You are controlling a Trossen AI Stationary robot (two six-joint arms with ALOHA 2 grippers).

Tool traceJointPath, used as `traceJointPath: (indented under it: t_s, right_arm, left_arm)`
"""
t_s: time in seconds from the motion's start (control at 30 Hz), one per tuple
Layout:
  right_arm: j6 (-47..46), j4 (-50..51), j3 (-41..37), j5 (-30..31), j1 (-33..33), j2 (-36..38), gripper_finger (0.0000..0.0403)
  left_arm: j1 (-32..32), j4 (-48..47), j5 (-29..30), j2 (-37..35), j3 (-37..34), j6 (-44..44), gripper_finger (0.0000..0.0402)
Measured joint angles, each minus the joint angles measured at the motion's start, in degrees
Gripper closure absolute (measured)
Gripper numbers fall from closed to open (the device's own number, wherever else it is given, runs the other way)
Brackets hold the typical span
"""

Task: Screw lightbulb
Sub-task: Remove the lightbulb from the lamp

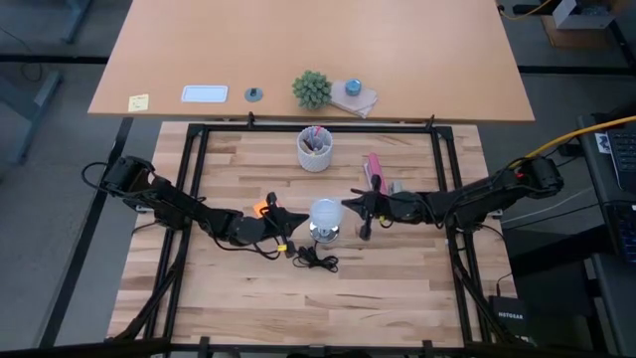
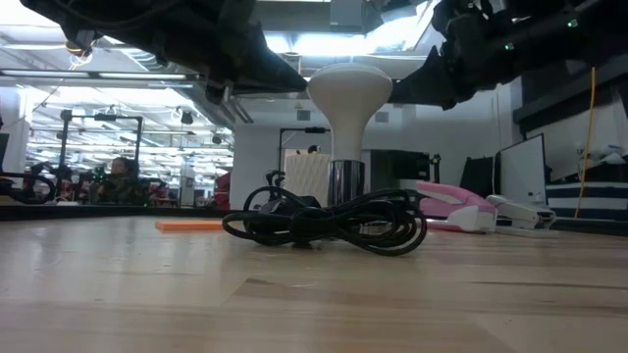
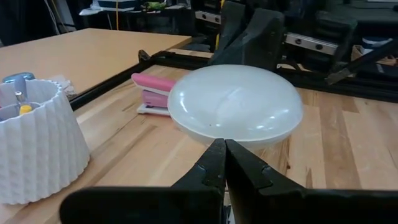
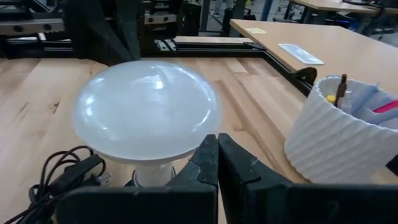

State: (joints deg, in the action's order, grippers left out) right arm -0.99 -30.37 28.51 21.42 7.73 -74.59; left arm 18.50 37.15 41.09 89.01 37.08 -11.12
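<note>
Jaws on both arms are pinched fully together, holding nothing. Left jaws (image 3: 224, 163) sit just short of the lightbulb's dome; right jaws (image 4: 217, 158) mirror them on the far side, so the bulb stands between the two tips.

Risk: shut tips can't grip a dome this wide. Unless they spread first, any advance just shoves it sideways, likely tipping the bulb and the round silvery fitting (image 1: 325, 234) it stands in. The coiled black cord (image 2: 329, 221) just beside the fitting could drag or snag.

Lightbulb (image 1: 325, 213): small, white, glossy, wide rounded top narrowing to a slim neck, upright in the fitting on the wooden tabletop (image 1: 248, 298). Can't tell how far it's threaded.
</note>
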Motion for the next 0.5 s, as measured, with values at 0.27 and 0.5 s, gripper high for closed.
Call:
traceJointPath:
  t_s: [0.27, 0.5]
  right_arm:
    - [0.0, 0.0, 0.0, 0.0, -0.6, 0.0, 0.0402]
    - [0.0, 0.1, 0.0, 0.0, -0.6, 0.2, 0.0395]
  left_arm:
    - [0.6, -0.2, 0.0, -0.2, 0.0, -0.3, 0.0400]
    - [3.7, -2.9, 0.4, -4.1, 0.0, -0.8, 0.0400]
